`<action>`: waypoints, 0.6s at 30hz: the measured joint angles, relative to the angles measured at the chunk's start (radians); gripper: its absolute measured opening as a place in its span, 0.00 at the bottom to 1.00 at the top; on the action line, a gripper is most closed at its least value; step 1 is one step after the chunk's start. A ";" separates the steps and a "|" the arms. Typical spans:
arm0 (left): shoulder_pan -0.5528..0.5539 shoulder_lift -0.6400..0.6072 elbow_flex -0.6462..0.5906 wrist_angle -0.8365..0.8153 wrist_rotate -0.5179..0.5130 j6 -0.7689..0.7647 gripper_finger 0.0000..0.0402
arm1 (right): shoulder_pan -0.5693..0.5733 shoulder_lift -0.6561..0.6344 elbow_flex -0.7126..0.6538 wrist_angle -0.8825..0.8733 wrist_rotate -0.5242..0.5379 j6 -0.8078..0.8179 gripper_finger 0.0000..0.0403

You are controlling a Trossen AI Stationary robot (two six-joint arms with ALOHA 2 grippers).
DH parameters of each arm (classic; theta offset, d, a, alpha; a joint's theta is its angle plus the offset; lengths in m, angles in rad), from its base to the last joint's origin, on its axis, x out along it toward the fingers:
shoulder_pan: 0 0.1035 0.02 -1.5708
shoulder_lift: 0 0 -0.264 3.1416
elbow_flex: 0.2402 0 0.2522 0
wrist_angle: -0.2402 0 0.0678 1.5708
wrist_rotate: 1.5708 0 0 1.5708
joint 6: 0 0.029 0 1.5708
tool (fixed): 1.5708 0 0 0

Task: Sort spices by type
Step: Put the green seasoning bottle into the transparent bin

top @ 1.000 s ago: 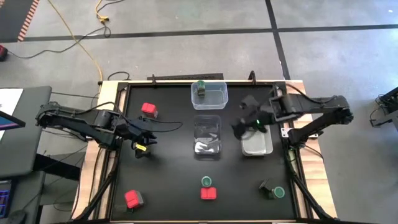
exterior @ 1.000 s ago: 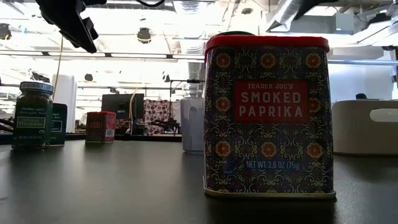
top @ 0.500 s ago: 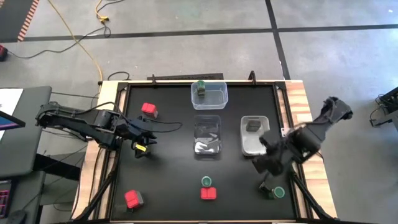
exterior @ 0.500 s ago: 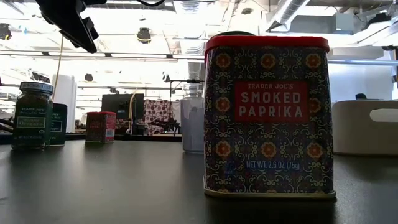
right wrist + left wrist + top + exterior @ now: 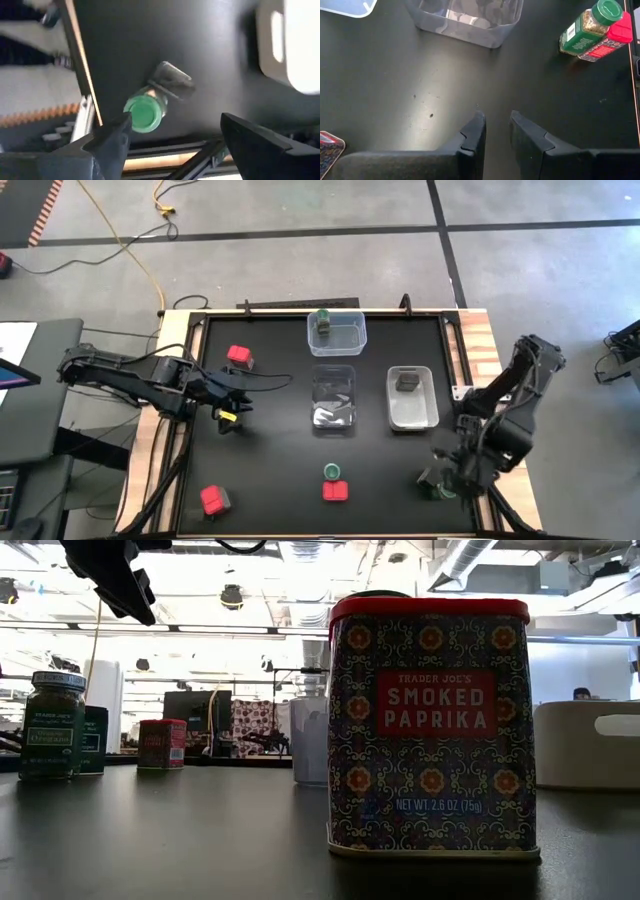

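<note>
Tubs stand in the middle of the black bench (image 5: 270,470) in the high view: the far clear tub (image 5: 337,333) has a green-lidded jar (image 5: 323,318) at its rim, the middle tub (image 5: 334,401) looks empty, and the white tub (image 5: 411,399) holds one dark block (image 5: 406,382). The left hand (image 5: 228,416) hovers nearly closed, gripping nothing. The right hand (image 5: 447,476) is spread wide over the near right corner.

Low view: a smoked paprika tin (image 5: 430,725) fills the foreground.

Right wrist view: an oregano jar (image 5: 146,112) touches a grey block (image 5: 172,82) beneath the open fingers (image 5: 112,137).
</note>
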 joint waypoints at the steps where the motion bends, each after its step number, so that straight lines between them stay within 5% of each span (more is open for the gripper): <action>1: 0.000 0.000 0.000 0.000 0.000 0.000 0.19 | 0.017 0.000 -0.007 0.011 -0.003 -0.043 0.82; 5: 0.000 0.000 0.000 -0.001 0.000 0.000 0.19 | 0.092 0.000 -0.064 0.095 -0.004 -0.140 0.82; 18: 0.000 0.000 0.000 -0.003 -0.001 0.010 0.19 | 0.181 0.004 -0.225 0.273 -0.003 -0.093 0.82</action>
